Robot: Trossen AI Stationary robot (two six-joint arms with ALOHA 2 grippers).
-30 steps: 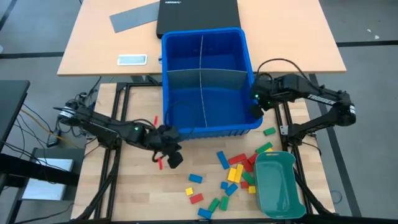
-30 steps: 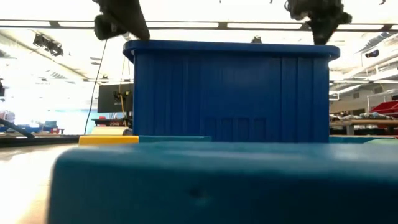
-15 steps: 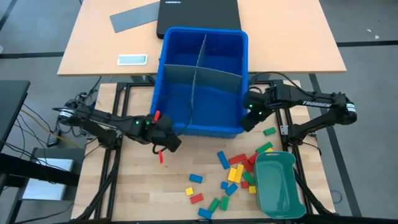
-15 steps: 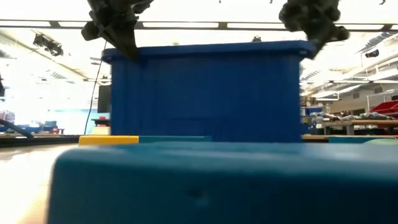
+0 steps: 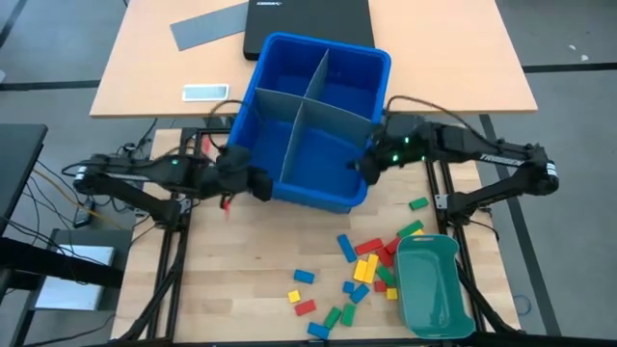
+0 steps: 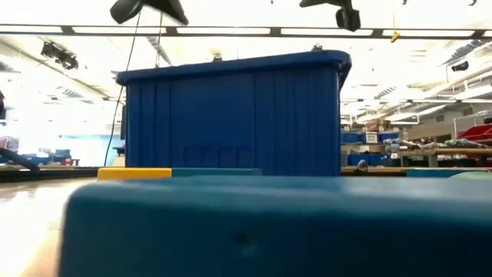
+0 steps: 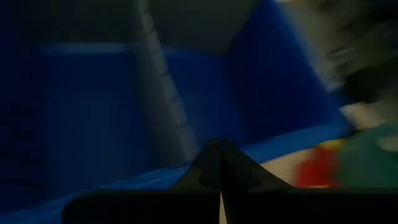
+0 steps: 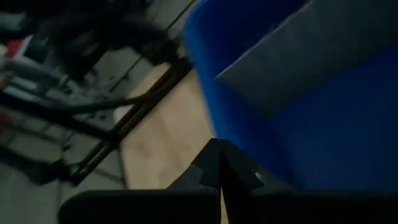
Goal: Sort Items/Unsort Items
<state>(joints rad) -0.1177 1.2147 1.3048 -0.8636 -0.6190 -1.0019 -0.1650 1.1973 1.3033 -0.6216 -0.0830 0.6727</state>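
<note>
Pale wooden slats make up the counter (image 5: 289, 251), which is seen from above with a tan desk behind it at twelve o'clock. A blue bin (image 5: 310, 120) with a grey cross-shaped divider (image 5: 308, 96) is found at the middle of the high view, turned askew. Its four compartments are seen to hold nothing.

The left gripper (image 5: 253, 183) is placed against the bin's wall at about eight o'clock of the bin, its jaws pressed together with nothing between them. The right gripper (image 5: 364, 166) is placed against the bin's wall at about four o'clock of the bin, jaws likewise pressed together on nothing.

The blocks (image 5: 364, 270), in red, yellow, green and blue, are scattered loose on the counter at five o'clock of the bin, well apart from both grippers. A teal tray (image 5: 430, 289) is set just beside them at the right, with several blocks touching its edge.

A single green block (image 5: 417, 203) lies apart, nearer the right arm.
</note>
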